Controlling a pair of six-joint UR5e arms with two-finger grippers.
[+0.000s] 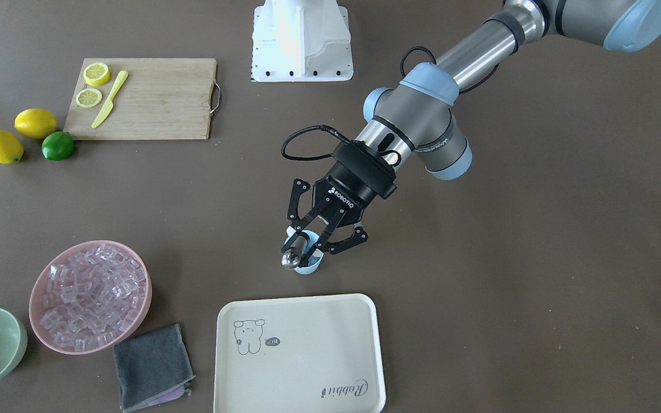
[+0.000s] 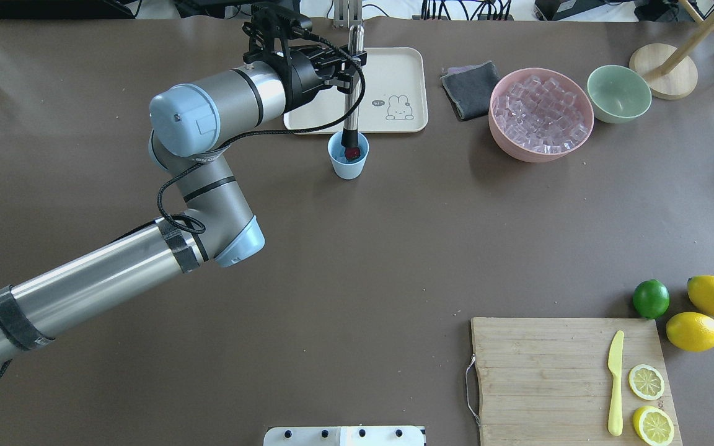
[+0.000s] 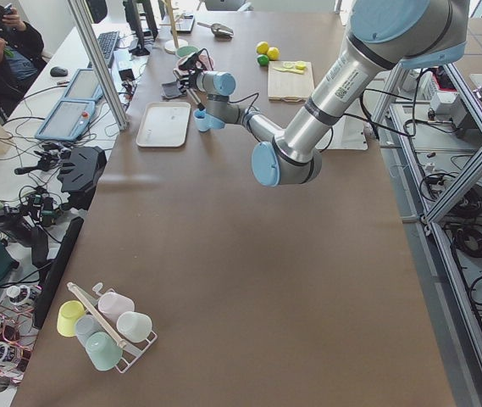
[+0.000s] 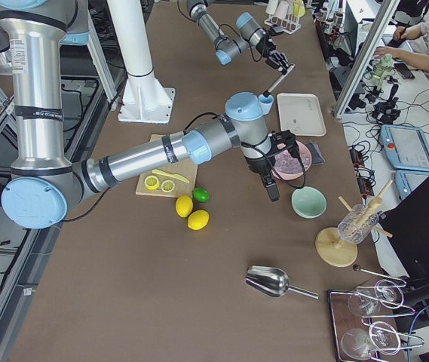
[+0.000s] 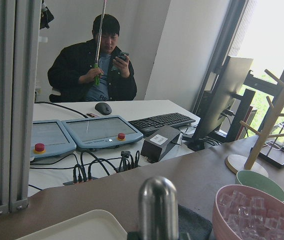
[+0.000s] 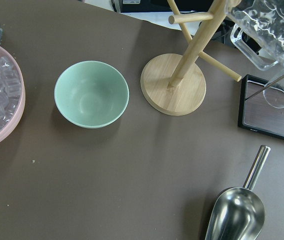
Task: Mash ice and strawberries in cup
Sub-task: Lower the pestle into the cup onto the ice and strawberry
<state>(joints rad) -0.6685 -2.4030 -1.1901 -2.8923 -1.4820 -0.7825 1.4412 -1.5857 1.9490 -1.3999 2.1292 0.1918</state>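
Brown table (image 2: 357,248) with the left arm (image 2: 115,272) reaching far forward across it to the cup. The right arm (image 4: 146,154) is well apart from the cup, its wrist over the pale-green bowl (image 6: 92,94) side. The right gripper (image 4: 272,188) shows only in the right side view, and is open. The pink bowl (image 2: 499,133) holds the ice (image 2: 540,111); no cubes can be made out in the cup. The cup (image 2: 348,166) stands upright just beside the near edge of the cream tray (image 2: 394,59). The left gripper (image 2: 346,68) approaches side-on with its fingers clamped on the upper shaft of a metal muddler (image 2: 353,93). The muddler's long axis leans clearly off upright, though its exact lean cannot be judged. Its lower end is inside the cup's mouth, directly over the strawberry (image 2: 351,152), a dark-red piece at the bottom; contact cannot be confirmed. Judged stage: lowering the muddler into the cup, not yet pressing. The stroke called for is straight down, and the light cup may tip if the push goes off-axis.
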